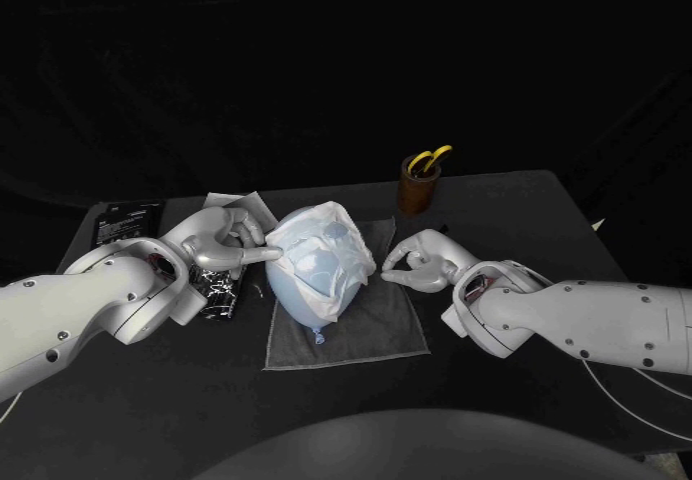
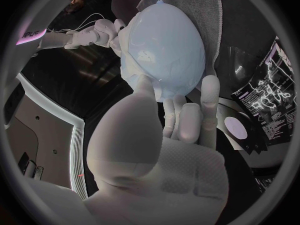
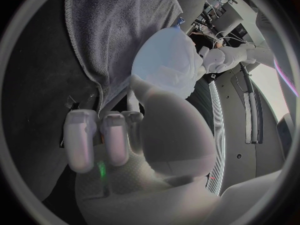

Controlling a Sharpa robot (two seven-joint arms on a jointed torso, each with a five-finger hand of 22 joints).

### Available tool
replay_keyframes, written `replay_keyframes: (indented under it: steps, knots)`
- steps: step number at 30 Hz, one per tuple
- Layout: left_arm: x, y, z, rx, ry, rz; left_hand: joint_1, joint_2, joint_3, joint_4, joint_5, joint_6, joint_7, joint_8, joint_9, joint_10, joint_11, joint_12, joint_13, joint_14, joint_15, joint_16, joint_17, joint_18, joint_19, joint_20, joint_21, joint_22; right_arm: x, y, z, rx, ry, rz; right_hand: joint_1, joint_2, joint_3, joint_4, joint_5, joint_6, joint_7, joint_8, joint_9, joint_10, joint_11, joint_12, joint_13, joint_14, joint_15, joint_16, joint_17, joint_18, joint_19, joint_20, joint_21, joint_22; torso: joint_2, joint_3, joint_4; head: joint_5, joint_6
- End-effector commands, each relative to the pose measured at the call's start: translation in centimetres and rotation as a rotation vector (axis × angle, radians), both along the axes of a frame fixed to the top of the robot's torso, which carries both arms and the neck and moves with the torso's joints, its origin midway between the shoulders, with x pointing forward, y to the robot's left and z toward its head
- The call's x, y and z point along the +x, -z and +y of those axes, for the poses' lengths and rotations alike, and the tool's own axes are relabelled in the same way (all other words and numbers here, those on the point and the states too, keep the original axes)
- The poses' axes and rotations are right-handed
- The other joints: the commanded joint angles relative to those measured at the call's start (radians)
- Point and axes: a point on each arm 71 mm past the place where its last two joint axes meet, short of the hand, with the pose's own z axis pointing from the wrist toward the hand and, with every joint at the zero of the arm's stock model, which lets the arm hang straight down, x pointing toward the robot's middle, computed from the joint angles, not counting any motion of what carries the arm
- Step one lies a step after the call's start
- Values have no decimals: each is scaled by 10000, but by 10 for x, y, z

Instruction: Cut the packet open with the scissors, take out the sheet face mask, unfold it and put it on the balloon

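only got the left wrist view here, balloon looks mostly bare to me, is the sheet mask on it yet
Observer: Yes. In the head view the sheet face mask is draped over the top of the balloon.
Operator: ok and where are the scissors
Observer: The scissors stand handles up in a brown holder at the far side of the table.
Operator: right robot hand holding anything
Observer: No. In the right wrist view the right robot hand has its fingers curled in with nothing in them.
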Motion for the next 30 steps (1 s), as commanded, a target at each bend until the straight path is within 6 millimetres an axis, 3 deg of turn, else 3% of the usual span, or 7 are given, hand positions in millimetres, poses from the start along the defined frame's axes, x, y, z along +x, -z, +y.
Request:
replay_keyframes:
  steps: [1, 3, 4, 6, 9, 18, 30]
  knots:
    - [-1, 1, -2, 14, 99, 112, -24, 114, 77, -5, 13, 33, 110, 51, -4, 12, -36, 55, -5, 75, -17, 34, 6, 106, 73, 3, 39, 14, 0, 1, 0, -143, -8, -2, -30, 56, 83, 8, 28, 57, 29, 87, 194, 1043, -81, 34, 2635, 1026, -59, 35, 2634, -40, 760, -83, -128, 2399, 2, -2, 8, -4, 1]
    - [-1, 1, -2, 13, 101, 112, -24, 114, 77, -5, 13, 33, 110, 51, -4, 12, -36, 55, -5, 75, -17, 34, 6, 106, 73, 3, 39, 14, 1, -2, -2, 74, 144, -353, -98, 57, 121, 48, 25, -171, 67, 71, 223, 773, -53, -336, 2361, 1026, -40, 35, 2634, -6, 697, -78, -284, 2352, 1, -4, 6, -7, 1]
    - [-1, 1, -2, 12, 103, 112, -24, 114, 77, -5, 13, 33, 110, 51, -4, 12, -36, 55, -5, 75, -17, 34, 6, 106, 73, 3, 39, 14, 0, -4, -2, 207, 206, -580, -208, -88, 46, 80, 16, -455, 140, -34, 200, 561, 5, -623, 2153, 1026, -8, 35, 2634, 5, 673, -62, -340, 2334, 0, -6, 3, 2, 1]
    - [-1, 1, -2, 11, 108, 113, -24, 114, 77, -5, 13, 33, 110, 51, -4, 12, -36, 55, -5, 75, -17, 34, 6, 106, 73, 3, 39, 14, -2, -10, -3, 540, 210, -1124, -472, -282, -143, 230, 21, -930, 425, -307, 98, 476, 219, -730, 2080, 1026, 154, 35, 2634, -2, 676, 23, -336, 2336, 0, -4, -1, 18, 1]
    - [-1, 1, -2, 11, 103, 108, -24, 114, 77, -5, 13, 33, 110, 51, -4, 12, -36, 55, -5, 75, -17, 34, 6, 106, 73, 3, 39, 14, -7, -20, -4, 953, 77, -1891, -464, -296, -178, 251, 38, -1223, 634, -532, 5, 477, 416, -723, 2087, 1026, 334, 35, 2634, -34, 731, 164, -200, 2377, -9, 3, -15, 33, 1]
    - [-1, 1, -1, 10, 71, 84, -37, 116, 69, -5, 13, 36, 108, 56, -21, 12, -37, 61, -18, 73, -18, 36, 2, 108, 60, 2, 35, 2, -21, -36, 0, 1323, -211, -2634, -455, -207, -147, 292, 93, -1175, 663, -568, -15, 558, 463, -618, 2161, 1026, 393, 35, 2634, -80, 821, 238, 18, 2443, 3, 15, -8, 38, 1]
    - [-1, 1, -1, 7, 51, 76, -44, 118, 67, -3, 13, 37, 108, 57, -25, 12, -38, 63, -21, 70, -18, 35, -4, 109, 57, 1, 34, -1, -26, -42, 12, 1615, -403, -2753, -816, -354, -351, 571, 84, -1134, 689, -661, -61, 592, 491, -580, 2188, 1026, 425, 35, 2634, -89, 851, 328, 84, 2462, -2, -3, 3, 78, 1]
